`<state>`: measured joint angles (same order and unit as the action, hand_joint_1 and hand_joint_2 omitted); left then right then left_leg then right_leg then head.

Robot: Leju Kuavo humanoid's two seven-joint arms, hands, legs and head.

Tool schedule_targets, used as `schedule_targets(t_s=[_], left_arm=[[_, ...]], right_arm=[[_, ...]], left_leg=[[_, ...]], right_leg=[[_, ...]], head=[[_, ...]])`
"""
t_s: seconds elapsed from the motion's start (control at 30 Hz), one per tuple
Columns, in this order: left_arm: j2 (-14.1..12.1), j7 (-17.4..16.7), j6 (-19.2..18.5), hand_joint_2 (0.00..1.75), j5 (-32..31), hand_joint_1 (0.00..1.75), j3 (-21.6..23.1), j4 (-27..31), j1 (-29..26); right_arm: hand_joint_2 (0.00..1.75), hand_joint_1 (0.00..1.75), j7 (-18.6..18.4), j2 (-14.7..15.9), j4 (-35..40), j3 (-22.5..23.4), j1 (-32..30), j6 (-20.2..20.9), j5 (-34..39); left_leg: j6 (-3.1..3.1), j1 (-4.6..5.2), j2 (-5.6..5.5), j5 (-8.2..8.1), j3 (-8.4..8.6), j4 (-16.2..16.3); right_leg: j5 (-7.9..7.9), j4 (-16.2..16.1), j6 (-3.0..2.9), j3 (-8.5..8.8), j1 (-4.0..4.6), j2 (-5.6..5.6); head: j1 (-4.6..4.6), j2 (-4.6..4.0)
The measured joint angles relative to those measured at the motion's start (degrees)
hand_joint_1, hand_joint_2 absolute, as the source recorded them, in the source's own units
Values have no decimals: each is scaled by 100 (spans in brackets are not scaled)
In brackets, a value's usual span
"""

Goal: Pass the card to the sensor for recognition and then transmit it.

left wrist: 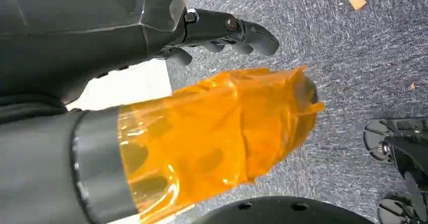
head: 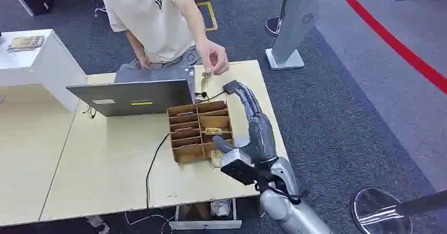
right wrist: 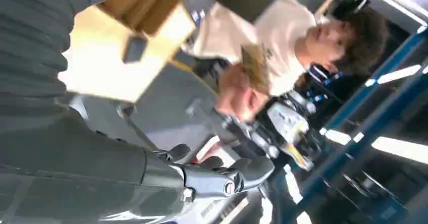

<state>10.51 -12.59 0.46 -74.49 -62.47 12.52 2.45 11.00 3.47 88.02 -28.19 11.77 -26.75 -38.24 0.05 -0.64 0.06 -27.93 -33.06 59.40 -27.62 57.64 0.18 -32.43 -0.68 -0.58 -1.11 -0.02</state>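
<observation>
A person's hand [head: 215, 59] holds a card [head: 206, 78] upright above the far edge of the table; it shows blurred in the right wrist view as the card [right wrist: 255, 65]. My right hand [head: 246, 100] reaches across the table with fingers stretched out and nothing in them, its tips raised well above the small black sensor [head: 230, 86] on a cable. The dark fingers [right wrist: 229, 179] are bare. My left hand [left wrist: 151, 82] hangs over the carpet, thumb wrapped in orange film, holding nothing. Another card [head: 213, 131] lies in the wooden organizer [head: 184, 139].
An open laptop [head: 134, 96] stands left of the organizer, a black cable [head: 153, 165] trailing toward the near table edge. A loose card [head: 215, 161] lies by the organizer's near corner. White cabinet [head: 37, 60] at far left; a kiosk stand [head: 292, 23] beyond the table.
</observation>
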Motion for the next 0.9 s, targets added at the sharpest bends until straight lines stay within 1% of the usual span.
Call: schedule_targets(t_s=[0.17, 0.37, 0.53, 0.77, 0.9], left_arm=[[-29, -11, -68, 0, -112, 0, 26, 0, 9], [-59, -11, -120, 0, -190, 0, 68, 0, 15], [-81, -11, -212, 0, -273, 0, 160, 0, 29], [-109, -9, -282, 0, -337, 0, 249, 0, 45], [-112, -9, -308, 0, -365, 0, 293, 0, 50]], right_arm=[[175, 0, -287, 46, -112, -184, 454, -234, -1141], [175, 0, -447, 96, -357, -333, 890, -337, -1838], [175, 0, -578, 157, -751, -457, 1340, -341, -2440], [175, 0, -685, 217, -1462, -566, 1944, -342, -2958], [175, 0, -737, 225, -1774, -603, 2182, -333, -3092]], left_leg=[[0, 0, 0, 1, 0, 0], [1, 0, -1, 1, 0, 0], [1, 0, -1, 1, 0, 0], [-1, 0, -1, 4, 0, 1], [-1, 0, -2, 4, 0, 1]], right_leg=[[1, 1, 0, 0, 0, 0], [1, 1, 0, 0, 0, -1], [1, 1, 0, 0, 0, 1], [3, 2, 0, 1, 0, -1], [3, 2, 0, 0, 0, -2]], head=[[0, 0], [2, 0], [0, 0], [2, 0], [0, 0]])
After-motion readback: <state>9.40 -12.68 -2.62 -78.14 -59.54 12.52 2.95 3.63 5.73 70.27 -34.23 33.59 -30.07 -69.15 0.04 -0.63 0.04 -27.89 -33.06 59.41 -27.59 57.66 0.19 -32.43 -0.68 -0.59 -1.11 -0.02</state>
